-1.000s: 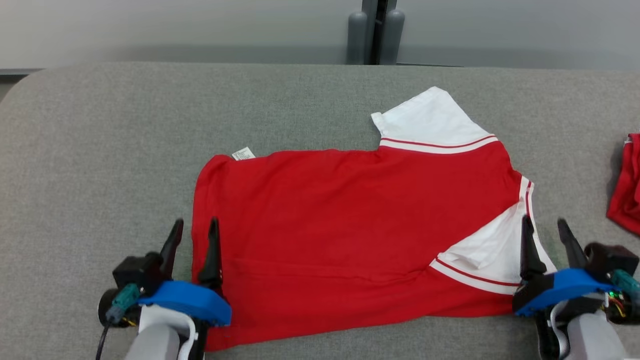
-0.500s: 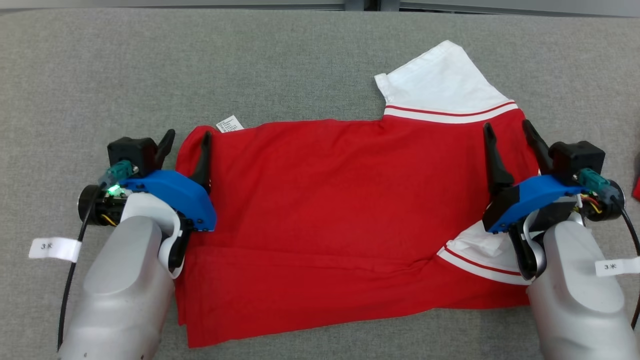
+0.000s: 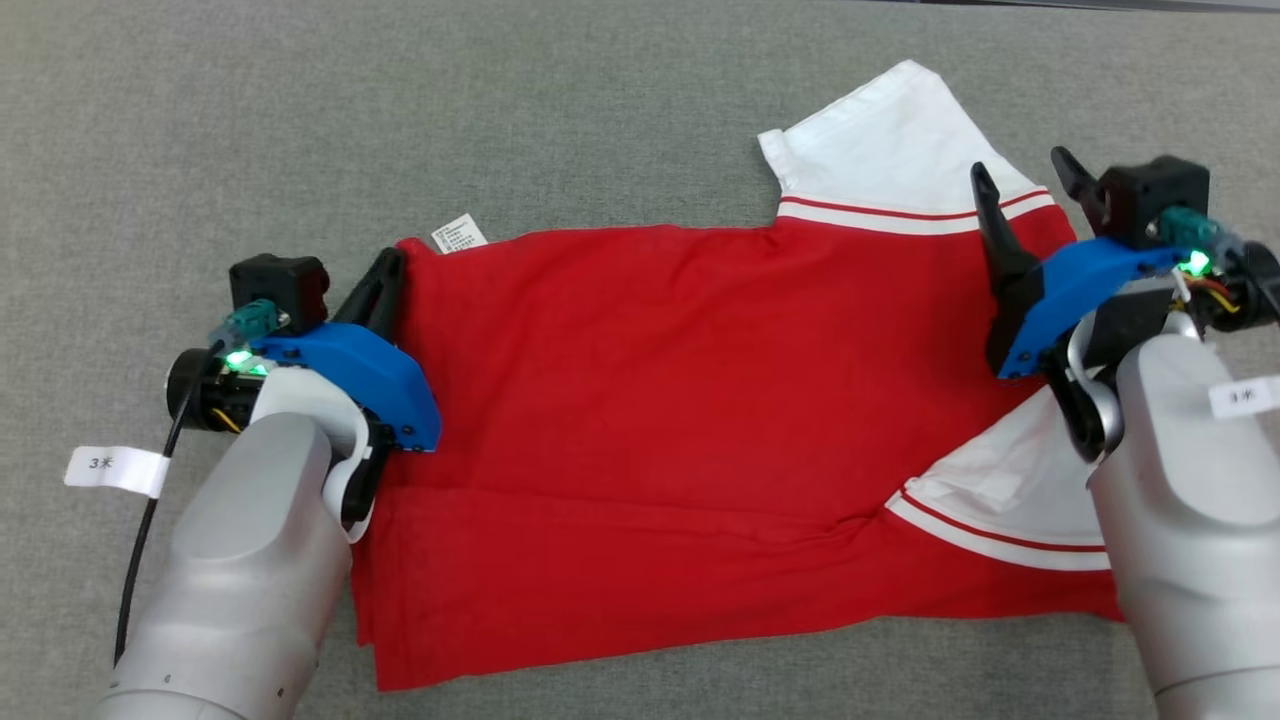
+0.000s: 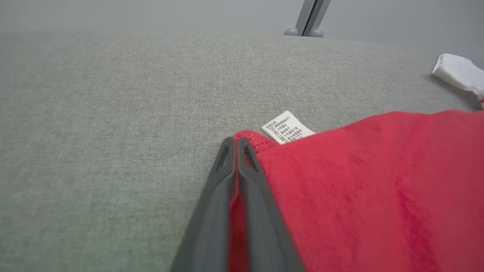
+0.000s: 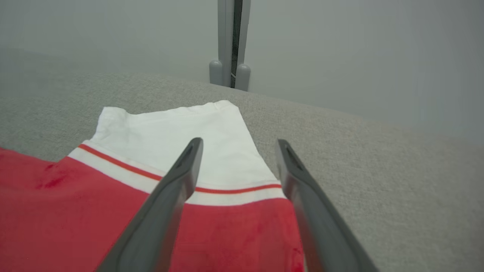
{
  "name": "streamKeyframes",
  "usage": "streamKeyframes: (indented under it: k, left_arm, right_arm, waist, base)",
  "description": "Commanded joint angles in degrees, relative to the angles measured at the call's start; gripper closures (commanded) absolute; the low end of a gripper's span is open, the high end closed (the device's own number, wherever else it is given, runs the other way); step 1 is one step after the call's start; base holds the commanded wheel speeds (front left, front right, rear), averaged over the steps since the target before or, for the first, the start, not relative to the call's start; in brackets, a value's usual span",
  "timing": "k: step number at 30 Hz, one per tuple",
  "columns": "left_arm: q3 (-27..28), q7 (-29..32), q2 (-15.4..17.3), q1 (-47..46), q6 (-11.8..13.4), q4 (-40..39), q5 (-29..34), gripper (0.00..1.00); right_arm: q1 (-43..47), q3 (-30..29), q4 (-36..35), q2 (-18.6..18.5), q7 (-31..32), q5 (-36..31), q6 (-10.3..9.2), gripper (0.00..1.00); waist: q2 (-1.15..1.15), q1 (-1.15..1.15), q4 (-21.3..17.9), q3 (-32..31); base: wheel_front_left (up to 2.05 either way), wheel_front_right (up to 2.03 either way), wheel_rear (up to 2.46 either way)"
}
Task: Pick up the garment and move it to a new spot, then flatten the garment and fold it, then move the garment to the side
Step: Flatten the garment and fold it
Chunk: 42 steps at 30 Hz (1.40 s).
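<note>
Grey cloth covers the desk (image 3: pixel 200 120), and the shirt (image 3: pixel 650 400) lies flat across its middle, hem end to the left and sleeves to the right. At the far left corner of the shirt, the left tool (image 3: pixel 390 262) is clamped on the hem; its wrist view shows the two fingers pressed together with a strip of red fabric between them. The label (image 3: pixel 459 234) pokes out just beside that pinch. The grip sits at the very corner, likely so the edge can be lifted and carried over without bunching.

Toward the right, the far sleeve (image 3: pixel 890 130) juts away from the body, while the near sleeve (image 3: pixel 1010 490) lies on the red cloth. The right tool (image 3: pixel 1018 165) hangs over the far sleeve's striped band with its jaws spread wide, holding nothing. It seems lined up for the matching corner, so both ends would rise together in a fold.
</note>
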Motion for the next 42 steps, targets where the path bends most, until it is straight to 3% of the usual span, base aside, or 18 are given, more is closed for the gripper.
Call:
streamKeyframes:
  k: [1, 12, 16, 27, 28, 29, 30, 31, 38, 42]
  left_arm:
    - [-0.8, -0.4, 0.0, -1.2, 0.1, 0.3, -0.6, 1.00]
    - [-7.3, -3.7, -2.6, -3.7, 0.1, -3.2, -5.5, 1.00]
    - [-9.8, -4.5, -3.6, -4.9, 0.1, -5.0, -6.6, 1.00]
    - [-14.9, -5.2, -5.5, -5.9, 0.1, -7.5, -9.7, 1.00]
    - [-15.1, -5.2, -5.5, -5.9, 0.1, -7.6, -9.9, 1.00]
    - [-15.1, -5.2, -5.3, -6.0, 0.1, -7.8, -10.0, 1.00]
    - [-15.2, -5.2, -5.2, -5.9, 0.1, -8.0, -10.3, 1.00]
    - [-15.3, -5.2, -5.1, -5.7, 0.1, -8.1, -10.4, 1.00]
    - [-13.6, -5.2, -4.5, -4.4, 0.1, -9.7, -10.5, 1.00]
    - [-8.5, -5.2, -3.9, -2.9, 0.5, -12.4, -8.5, 1.00]
  right_arm:
    - [-2.0, 0.3, 1.0, -0.8, 1.5, -0.1, 0.00, 0.00]
    - [-14.9, -0.9, 9.6, -7.0, 16.4, -0.1, 0.00, 0.00]
    - [-18.2, -3.9, 12.4, -9.1, 21.0, -0.5, 0.00, 0.00]
    - [-21.5, -9.3, 15.4, -9.2, 27.4, -4.5, 0.00, 0.00]
    - [-21.4, -9.3, 15.7, -9.0, 27.8, -4.8, 0.00, 0.09]
    - [-21.2, -9.7, 15.8, -8.8, 28.1, -5.0, 0.00, 0.57]
    - [-21.1, -9.9, 15.8, -8.7, 28.0, -5.3, 0.00, 0.84]
    - [-20.9, -10.2, 15.6, -8.8, 27.7, -5.7, 0.00, 1.00]
    - [-20.3, -13.6, 13.3, -8.4, 22.7, -7.1, 0.00, 1.00]
    - [-20.1, -16.7, 11.6, -6.9, 16.6, -6.7, 0.00, 1.00]
  waist:
    - [0.00, -0.01, 0.6, 0.3]
    - [0.00, -0.01, 7.4, 2.9]
    - [0.00, -0.01, 10.5, 4.4]
    - [0.00, -0.01, 14.5, 6.5]
    - [0.00, -0.01, 14.5, 6.6]
    - [0.00, -0.01, 14.5, 6.7]
    - [0.00, -0.01, 14.5, 6.7]
    - [0.00, -0.01, 14.5, 6.8]
    - [0.00, -0.01, 14.4, 6.6]
    - [0.00, -0.01, 13.5, 6.0]
  base:
    - [0.00, 0.00, 0.00]
    - [0.00, 0.00, 0.00]
    - [0.00, 0.00, 0.00]
    - [0.00, 0.00, 0.00]
    - [0.00, 0.00, 0.00]
    - [0.00, 0.00, 0.00]
    - [0.00, 0.00, 0.00]
    - [0.00, 0.00, 0.00]
    - [0.00, 0.00, 0.00]
    - [0.00, 0.00, 0.00]
